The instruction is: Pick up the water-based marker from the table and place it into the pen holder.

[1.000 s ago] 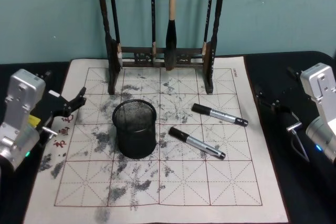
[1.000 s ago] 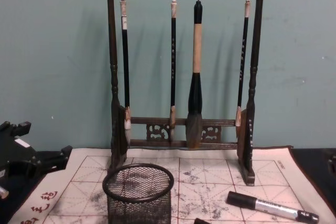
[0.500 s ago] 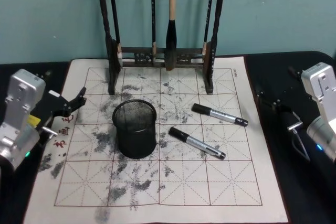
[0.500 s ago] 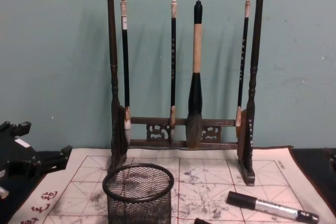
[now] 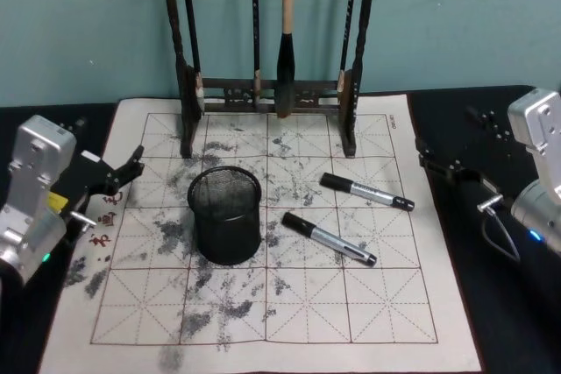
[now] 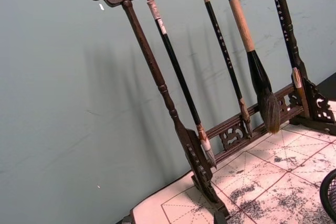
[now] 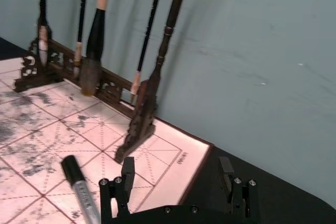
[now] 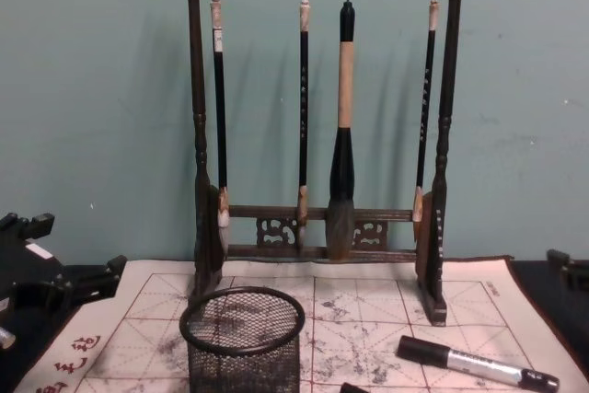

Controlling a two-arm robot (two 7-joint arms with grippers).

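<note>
Not begun: marker (image 5: 329, 239) and twin (image 5: 366, 191) lying on tabletop (image 5: 351, 321) right of holder (image 5: 226, 236), nothing inside. Right pincer (image 7: 177, 174) spread, farther right of holder; left pincer (image 5: 114, 179) spread, idle left of it.

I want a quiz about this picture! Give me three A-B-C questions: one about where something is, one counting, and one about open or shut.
1. Where does the pen holder stand? A on the mat, before the brush rack; B off the mat; C on the rack.
2. How many markers lie on the mat? A one; B two; C four.
3. The right end effector is: A open, empty; B shut on a marker; C shut on a brush.
Answers: A, it stands on the gridded mat; B, both lie right of the holder; A, its fingers stand apart, nothing between.
</note>
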